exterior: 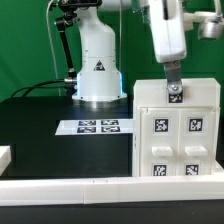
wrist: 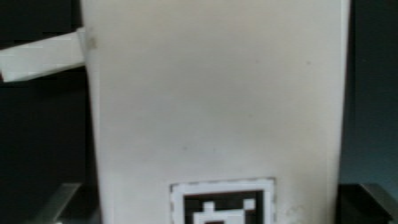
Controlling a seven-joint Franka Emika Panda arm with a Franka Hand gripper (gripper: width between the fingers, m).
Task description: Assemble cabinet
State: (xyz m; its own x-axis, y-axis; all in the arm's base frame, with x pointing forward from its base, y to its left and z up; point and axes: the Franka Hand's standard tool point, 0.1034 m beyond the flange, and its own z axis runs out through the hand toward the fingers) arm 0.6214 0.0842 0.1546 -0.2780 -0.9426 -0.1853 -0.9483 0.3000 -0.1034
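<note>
The cabinet (exterior: 176, 130) is a white box standing at the exterior view's right, with several square markers on its front. My gripper (exterior: 173, 80) comes straight down onto a separate white block set on it, just above a single marker (exterior: 175, 96). In the wrist view the top of this white block fills the frame, with one marker (wrist: 226, 203) near my gripper (wrist: 214, 205). A grey finger (wrist: 64, 203) lies against one long edge of the block, and the other finger lies against the opposite edge. The jaws are closed on the block.
The marker board (exterior: 98, 126) lies flat on the black table beside the cabinet. The white robot pedestal (exterior: 98, 70) stands behind it. A white rail (exterior: 90, 186) runs along the front edge. A small white piece (exterior: 4, 156) lies at the exterior view's left, and a tilted white piece (wrist: 39, 58) shows in the wrist view.
</note>
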